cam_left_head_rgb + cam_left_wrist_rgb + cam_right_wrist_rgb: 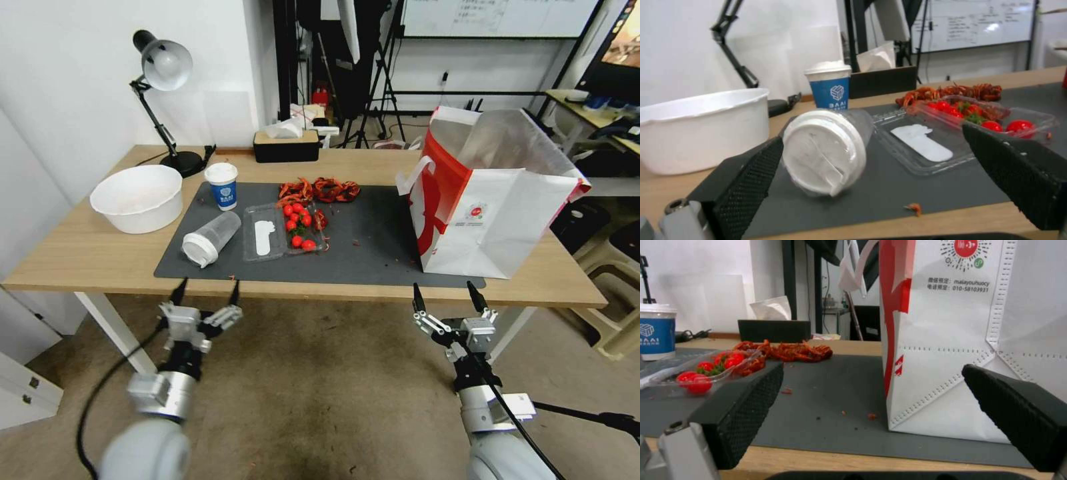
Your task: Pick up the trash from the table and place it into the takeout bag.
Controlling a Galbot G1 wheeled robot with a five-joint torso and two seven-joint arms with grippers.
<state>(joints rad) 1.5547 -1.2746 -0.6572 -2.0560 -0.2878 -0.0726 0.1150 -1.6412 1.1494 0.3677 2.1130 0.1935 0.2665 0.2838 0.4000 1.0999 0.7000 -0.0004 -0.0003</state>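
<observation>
On the table [80, 253] a dark grey mat [373, 247] carries the trash. A clear white-lidded cup [210, 239] [826, 155] lies on its side near the front. Behind it stands a white blue-logo paper cup [222, 186] [830, 87]. A white round bowl [138, 198] [693, 130] sits left of the mat. The takeout bag [493, 200] [960, 340] stands upright at the right. My left gripper [207, 291] [871, 176] is open just in front of the table edge, facing the lying cup. My right gripper [445, 295] [871, 420] is open before the bag.
A clear plastic tray of cherry tomatoes [283, 230] and red crayfish shells [319, 190] lie mid-mat. A black tissue box [287, 145] and a desk lamp [163, 67] stand at the back. Stools [613, 267] stand to the right of the table.
</observation>
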